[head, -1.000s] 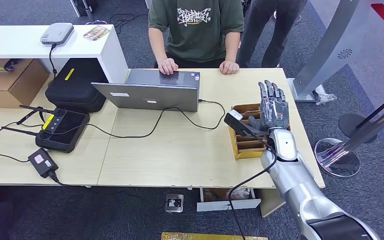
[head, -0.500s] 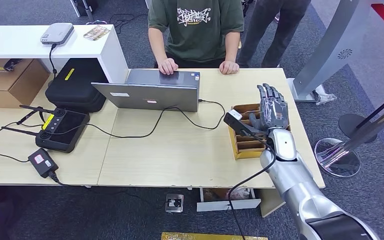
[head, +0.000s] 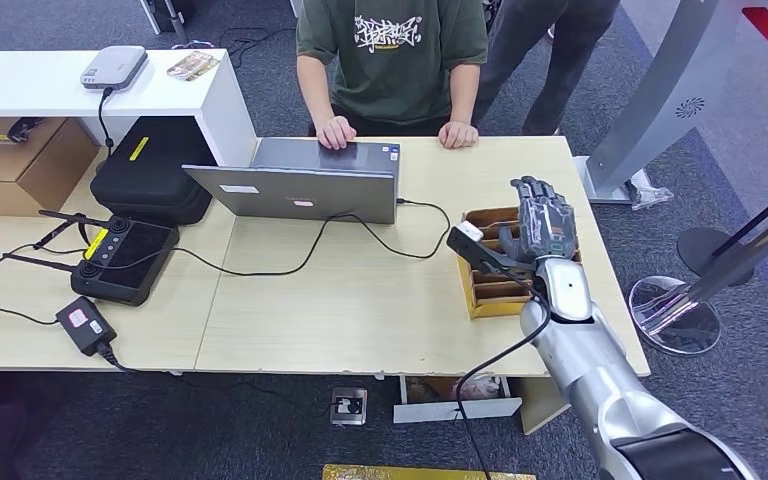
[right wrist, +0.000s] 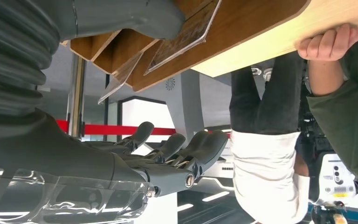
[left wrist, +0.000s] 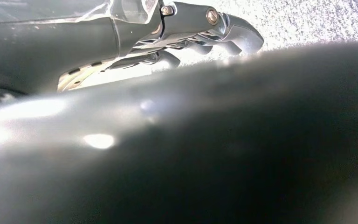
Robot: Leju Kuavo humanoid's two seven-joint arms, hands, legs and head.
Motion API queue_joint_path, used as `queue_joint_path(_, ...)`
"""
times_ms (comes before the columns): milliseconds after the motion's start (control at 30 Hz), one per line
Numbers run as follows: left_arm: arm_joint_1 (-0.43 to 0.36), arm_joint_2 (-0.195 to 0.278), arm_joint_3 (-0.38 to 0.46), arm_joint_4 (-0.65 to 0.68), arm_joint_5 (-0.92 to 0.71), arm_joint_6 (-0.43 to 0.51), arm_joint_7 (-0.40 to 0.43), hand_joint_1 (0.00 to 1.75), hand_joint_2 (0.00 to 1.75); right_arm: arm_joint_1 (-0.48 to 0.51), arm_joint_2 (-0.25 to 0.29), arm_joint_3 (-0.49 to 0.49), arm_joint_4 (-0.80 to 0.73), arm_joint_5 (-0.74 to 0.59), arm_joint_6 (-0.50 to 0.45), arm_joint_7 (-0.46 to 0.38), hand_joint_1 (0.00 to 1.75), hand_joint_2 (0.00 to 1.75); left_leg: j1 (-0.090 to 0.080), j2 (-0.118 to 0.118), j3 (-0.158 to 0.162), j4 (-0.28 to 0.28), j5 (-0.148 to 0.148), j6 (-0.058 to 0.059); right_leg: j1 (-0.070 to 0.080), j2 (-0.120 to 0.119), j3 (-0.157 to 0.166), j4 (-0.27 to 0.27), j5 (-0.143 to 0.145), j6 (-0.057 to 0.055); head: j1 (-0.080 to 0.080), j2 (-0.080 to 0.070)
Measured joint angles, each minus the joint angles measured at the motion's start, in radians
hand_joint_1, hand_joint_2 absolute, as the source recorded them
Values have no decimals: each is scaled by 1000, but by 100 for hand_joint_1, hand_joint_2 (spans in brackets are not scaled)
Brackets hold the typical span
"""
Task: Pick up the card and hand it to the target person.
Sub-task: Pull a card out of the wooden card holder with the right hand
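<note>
At the right end of the light wood table (head: pixel 360 300), the right hand (head: pixel 543 222) is poised over a brown slotted card holder (head: pixel 488 290), holding nothing. Its fingers (right wrist: pixel 200 147) are apart and partly curled, and its thumb (right wrist: pixel 135 16) lies over the holder's far half. From the right wrist view, transparent cards (right wrist: pixel 186 35) stand tilted in the holder's slots, just beside the thumb; whether the thumb touches one cannot be told. In the head view the hand covers the far half of the holder, so the cards themselves cannot be made out there, and the near slots show bare.

A black wrist camera (head: pixel 472 243) and its cable project from the right forearm toward the table centre.

The left hand (left wrist: pixel 200 28) shows in the left wrist view with fingers curled together over grey carpet; no object is seen in it.

Across the table, a person in a dark green T-shirt (head: pixel 392 55) sits with both hands at the far edge, one hand (head: pixel 337 131) resting on an open grey laptop (head: pixel 305 180), the other hand (head: pixel 457 134) on the tabletop, well apart from the holder. A second person (head: pixel 545 50) stands behind. On the left part of the table lie a black controller (head: pixel 125 258) with antennas and a small black adapter (head: pixel 85 325).
</note>
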Motion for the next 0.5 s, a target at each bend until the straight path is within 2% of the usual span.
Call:
queue_joint_path(33, 1, 0, 0, 0, 0, 0, 0, 0, 0, 1, 0, 0, 0, 0, 0, 0, 86, 175, 0, 0, 0, 0, 0, 0, 0, 0, 0, 0, 0, 0, 0, 0)
queue_joint_path(300, 3, 0, 0, 0, 0, 0, -1, 0, 0, 6, 0, 0, 0, 0, 3, 4, 96, 175, 0, 0, 0, 0, 0, 0, 0, 0, 0, 0, 0, 0, 0, 0)
queue_joint_path(500, 3, 0, 0, 0, -1, 0, -1, 0, 0, 7, -1, 0, 1, 0, 4, 9, 92, 175, 0, 0, 0, 0, 0, 0, 0, 0, 0, 0, 0, 0, 0, 0)
